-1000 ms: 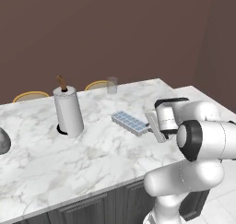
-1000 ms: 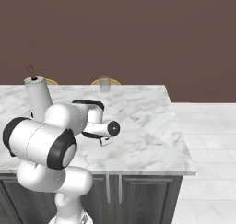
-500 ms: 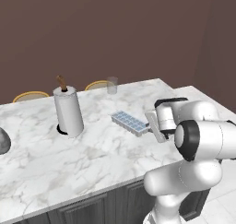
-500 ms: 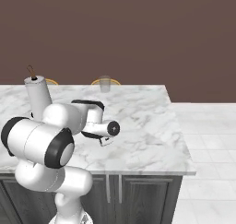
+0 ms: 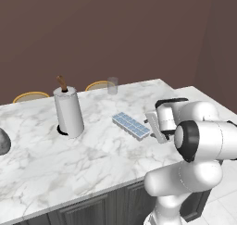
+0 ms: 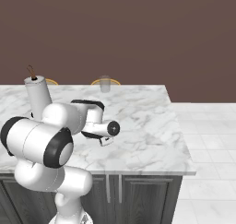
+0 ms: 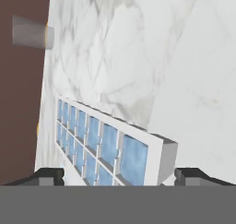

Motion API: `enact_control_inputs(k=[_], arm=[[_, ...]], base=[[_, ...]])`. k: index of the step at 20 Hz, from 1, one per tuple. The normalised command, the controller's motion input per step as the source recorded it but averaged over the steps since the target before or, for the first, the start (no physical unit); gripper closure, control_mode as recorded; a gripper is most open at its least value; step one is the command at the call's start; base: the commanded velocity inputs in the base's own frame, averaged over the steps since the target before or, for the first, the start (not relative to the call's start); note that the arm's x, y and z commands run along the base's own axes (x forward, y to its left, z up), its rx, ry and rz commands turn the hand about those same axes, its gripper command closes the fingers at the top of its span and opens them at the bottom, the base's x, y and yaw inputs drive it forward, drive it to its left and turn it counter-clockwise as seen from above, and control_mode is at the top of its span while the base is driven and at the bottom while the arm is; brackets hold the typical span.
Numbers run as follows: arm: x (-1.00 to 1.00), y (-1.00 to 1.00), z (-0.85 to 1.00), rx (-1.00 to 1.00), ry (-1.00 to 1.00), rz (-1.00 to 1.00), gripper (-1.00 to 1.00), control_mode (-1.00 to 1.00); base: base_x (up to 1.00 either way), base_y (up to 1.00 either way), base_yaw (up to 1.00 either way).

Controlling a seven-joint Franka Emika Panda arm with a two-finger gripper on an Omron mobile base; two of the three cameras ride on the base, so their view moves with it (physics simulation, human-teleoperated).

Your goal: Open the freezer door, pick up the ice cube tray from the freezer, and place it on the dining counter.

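Note:
The ice cube tray [image 5: 132,125], pale blue with two rows of cells and a pale rim, lies flat on the white marble dining counter [image 5: 92,159]. My gripper [image 5: 153,129] sits low at the tray's right-hand end. In the hand view the ice cube tray [image 7: 106,147] runs away from me across the dining counter [image 7: 193,80]. Its near end lies between the two fingertips of my gripper [image 7: 120,174], which stand wide apart and open. The freezer and its door are out of view.
A paper towel roll [image 5: 69,110] [image 6: 39,96] stands upright left of the tray. A clear glass [image 5: 112,85] [image 6: 105,84] [image 7: 32,32] is at the counter's far edge, with chair backs [image 5: 30,96] behind. A dark grey object [image 5: 3,141] sits at the far left.
The jaws have spread open at the tray's end. The tray's near end has come down onto the counter and the arm has shifted slightly; everything else stays where it was.

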Motion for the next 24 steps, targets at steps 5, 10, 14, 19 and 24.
enact_control_inputs(k=[5, 10, 14, 19, 24], arm=[[0.0, 0.0, 0.0, 0.0, 0.0, 0.0, -1.0, -1.0], [0.02, 0.0, 0.05, 0.0, 0.03, 0.0, -1.0, -1.0], [0.08, 0.0, 0.22, 0.0, 0.17, 0.0, -1.0, -1.0], [0.01, 0.0, 0.21, 0.0, 0.2, 0.0, -1.0, -1.0], [0.0, -0.09, 0.38, 0.0, 0.2, 0.0, -1.0, -1.0]], base=[[0.0, 0.0, 0.0], [0.0, 0.0, 0.0], [0.0, 0.0, 0.0], [0.0, 0.0, 0.0], [0.0, 0.0, 0.0]])
